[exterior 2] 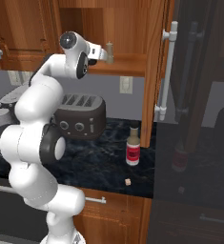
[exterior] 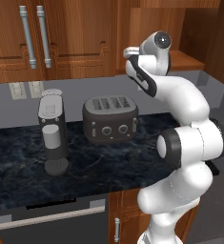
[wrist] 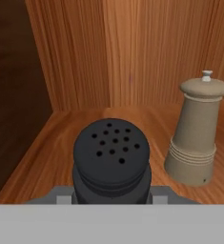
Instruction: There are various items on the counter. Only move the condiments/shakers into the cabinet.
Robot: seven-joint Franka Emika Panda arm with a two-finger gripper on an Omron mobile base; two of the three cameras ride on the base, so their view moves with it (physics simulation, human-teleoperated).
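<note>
The hand (wrist: 111, 198) pinches the upright black shaker (wrist: 112, 159) over the cabinet shelf (wrist: 61, 138), just beside the tan wooden shaker (wrist: 198, 133).

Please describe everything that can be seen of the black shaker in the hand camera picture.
The black shaker is a small, round, matte black container that looks like plastic or metal. Its domed top has many small holes, and a groove runs below the cap. It stands upright inside the wooden cabinet, just above or on the shelf; contact is hidden. The gripper is closed around its lower body. The tan wooden shaker stands beside it, apart.
</note>
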